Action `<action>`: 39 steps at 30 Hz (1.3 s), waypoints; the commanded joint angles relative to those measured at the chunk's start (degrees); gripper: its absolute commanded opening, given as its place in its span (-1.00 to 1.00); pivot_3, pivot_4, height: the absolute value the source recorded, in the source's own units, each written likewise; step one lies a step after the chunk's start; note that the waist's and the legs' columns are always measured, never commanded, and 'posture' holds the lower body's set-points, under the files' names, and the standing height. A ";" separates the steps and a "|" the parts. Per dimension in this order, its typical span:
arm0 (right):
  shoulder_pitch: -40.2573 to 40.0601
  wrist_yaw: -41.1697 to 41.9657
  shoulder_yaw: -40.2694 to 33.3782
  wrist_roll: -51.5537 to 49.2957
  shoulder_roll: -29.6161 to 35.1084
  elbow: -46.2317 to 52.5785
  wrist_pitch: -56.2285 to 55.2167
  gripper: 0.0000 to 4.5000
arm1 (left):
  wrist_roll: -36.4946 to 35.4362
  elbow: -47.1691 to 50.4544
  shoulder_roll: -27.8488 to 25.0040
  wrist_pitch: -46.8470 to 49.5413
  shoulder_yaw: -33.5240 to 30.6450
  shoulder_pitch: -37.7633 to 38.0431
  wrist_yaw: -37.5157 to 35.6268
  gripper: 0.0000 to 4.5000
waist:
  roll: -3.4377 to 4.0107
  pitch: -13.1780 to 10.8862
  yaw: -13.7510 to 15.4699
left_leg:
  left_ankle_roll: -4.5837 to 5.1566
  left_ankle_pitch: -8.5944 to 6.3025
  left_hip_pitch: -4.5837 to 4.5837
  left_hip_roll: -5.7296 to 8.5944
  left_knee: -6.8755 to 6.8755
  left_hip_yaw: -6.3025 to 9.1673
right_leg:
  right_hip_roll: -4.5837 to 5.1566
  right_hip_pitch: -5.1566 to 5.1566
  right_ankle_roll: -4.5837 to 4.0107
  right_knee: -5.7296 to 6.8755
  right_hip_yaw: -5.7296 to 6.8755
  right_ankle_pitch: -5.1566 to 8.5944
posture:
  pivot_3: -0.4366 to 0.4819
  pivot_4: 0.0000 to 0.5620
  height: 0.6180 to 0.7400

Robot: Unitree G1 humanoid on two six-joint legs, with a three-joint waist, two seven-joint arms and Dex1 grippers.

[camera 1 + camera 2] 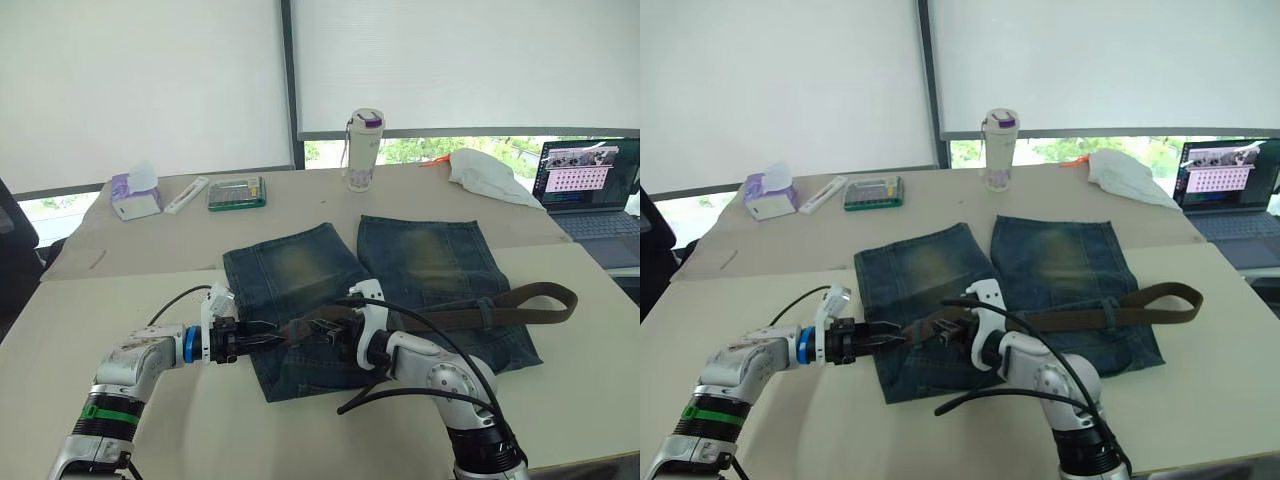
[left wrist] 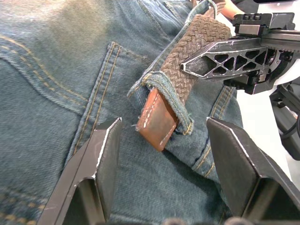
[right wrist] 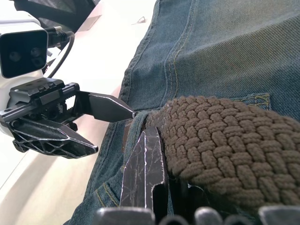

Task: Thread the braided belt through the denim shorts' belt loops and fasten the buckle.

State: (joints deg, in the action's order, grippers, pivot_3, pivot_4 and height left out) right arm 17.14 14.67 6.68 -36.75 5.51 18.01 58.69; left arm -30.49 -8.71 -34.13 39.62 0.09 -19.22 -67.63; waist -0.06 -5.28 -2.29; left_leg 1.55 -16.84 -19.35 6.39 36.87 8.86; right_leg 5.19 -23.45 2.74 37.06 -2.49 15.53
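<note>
belt tip: leather end of braided belt pokes through belt loop.
left claw: released, straddling tip; should clench, pull straight.
right claw: grasping the belt; should feed slack.

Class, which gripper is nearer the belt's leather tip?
Left. The left gripper is open with its fingers either side of the leather tip poking from a belt loop; the right gripper holds the belt farther back.
</note>
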 commanded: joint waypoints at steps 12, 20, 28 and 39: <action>0.05 0.80 -0.20 -0.71 -0.68 2.92 -1.31 -1.00 | -0.01 0.26 2.08 -0.22 0.84 -0.73 1.66 -0.77 | 0.00 0.00 0.01 | 0.00 0.00 0.00 0.00 0.00 0.00 | 0.00 0.00 0.00 0.00 -0.01 0.00 | -0.05 -0.47 1.00; -1.00 2.69 0.62 0.57 4.80 7.07 -1.09 -0.35 | -0.72 -0.33 1.93 0.12 -0.17 -1.20 1.55 -1.00 | 0.00 0.00 0.17 | 0.00 0.00 -0.01 0.01 0.01 0.00 | 0.00 0.00 0.00 -0.01 0.00 0.00 | -0.05 -0.47 1.00; -8.44 3.59 3.77 8.70 27.71 21.40 2.00 0.08 | -0.95 -3.94 -2.04 0.55 -0.91 -2.39 -2.33 -1.00 | -0.07 -0.04 1.12 | 0.02 -0.01 -0.02 0.03 0.06 -0.14 | 0.00 0.00 0.01 -0.36 0.10 0.01 | -0.05 -0.47 1.00; -9.73 1.52 2.38 11.80 26.34 18.44 2.85 -0.99 | 10.58 -36.81 -17.54 -14.75 -0.47 -13.77 -12.36 -1.00 | -0.30 -0.06 1.51 | -0.04 -0.02 0.04 -0.09 0.03 -0.16 | -0.04 -0.06 0.00 -0.31 0.17 0.00 | -0.05 -0.47 1.00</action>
State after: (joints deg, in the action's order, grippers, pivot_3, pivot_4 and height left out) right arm 7.34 16.47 9.37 -25.12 32.29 36.98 60.41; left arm -21.93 -40.41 -50.02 29.09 1.08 -30.86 -79.96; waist -0.36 -5.34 -0.78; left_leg 1.51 -16.86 -19.31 6.31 36.90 8.70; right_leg 5.15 -23.51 2.74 36.75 -2.31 15.53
